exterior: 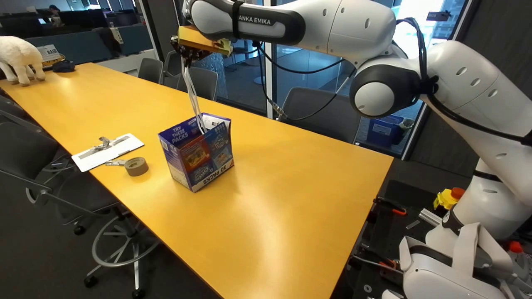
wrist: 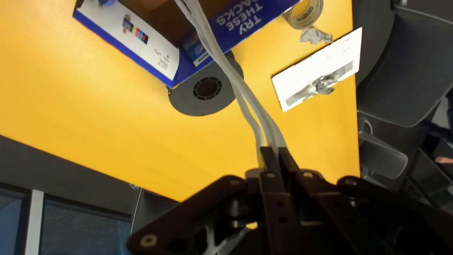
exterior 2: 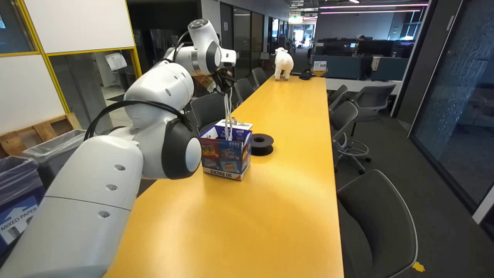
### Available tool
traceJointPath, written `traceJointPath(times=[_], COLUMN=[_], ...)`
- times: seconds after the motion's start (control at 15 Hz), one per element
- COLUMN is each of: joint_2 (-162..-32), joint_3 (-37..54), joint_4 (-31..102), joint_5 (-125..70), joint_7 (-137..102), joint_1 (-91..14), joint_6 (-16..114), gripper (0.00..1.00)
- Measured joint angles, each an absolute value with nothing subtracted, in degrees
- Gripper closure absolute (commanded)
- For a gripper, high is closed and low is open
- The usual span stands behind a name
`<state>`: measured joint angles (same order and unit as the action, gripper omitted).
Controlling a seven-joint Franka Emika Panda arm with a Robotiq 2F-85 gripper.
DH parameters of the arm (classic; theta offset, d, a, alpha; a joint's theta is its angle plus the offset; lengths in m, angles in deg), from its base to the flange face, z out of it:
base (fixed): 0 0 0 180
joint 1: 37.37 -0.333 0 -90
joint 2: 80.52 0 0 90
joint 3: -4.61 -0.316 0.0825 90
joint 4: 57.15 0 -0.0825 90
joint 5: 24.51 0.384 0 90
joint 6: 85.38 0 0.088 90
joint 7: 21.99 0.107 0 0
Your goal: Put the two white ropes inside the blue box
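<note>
Both exterior views look down over the table, sharing box and sheep; the wrist view peers down from nearer, perhaps aslant

white arm, black-ringed joint, black cables, dark pincer

Hard white light comes through the glass in an exterior view, and a milky streak of glare runs down the yellow table. The carpet sinks into gloom. Beside the blue box the shadow is faint and soft. Pink strip lights glow overhead in an exterior view, where the far doorway burns out. In the wrist view the white panel is overexposed; the gripper sits dark and out of focus, and the white ropes go soft near it.
</note>
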<state>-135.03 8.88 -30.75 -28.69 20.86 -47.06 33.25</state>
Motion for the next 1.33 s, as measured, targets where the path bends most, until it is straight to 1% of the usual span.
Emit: traceJointPath(times=[0.47,1.0,1.33], joint_2=[-139.4,-140.6,-143.1], joint_3=[5.1,3.8,-0.4], joint_4=[-30.9,-30.9,-30.9], joint_5=[-23.1,-20.9,-14.8], joint_7=[16.1,11.9,5.8], joint_1=[-44.2,-42.2,-39.5], joint_6=[29.1,27.5,27.5], gripper=[0.95,0.95,0.95])
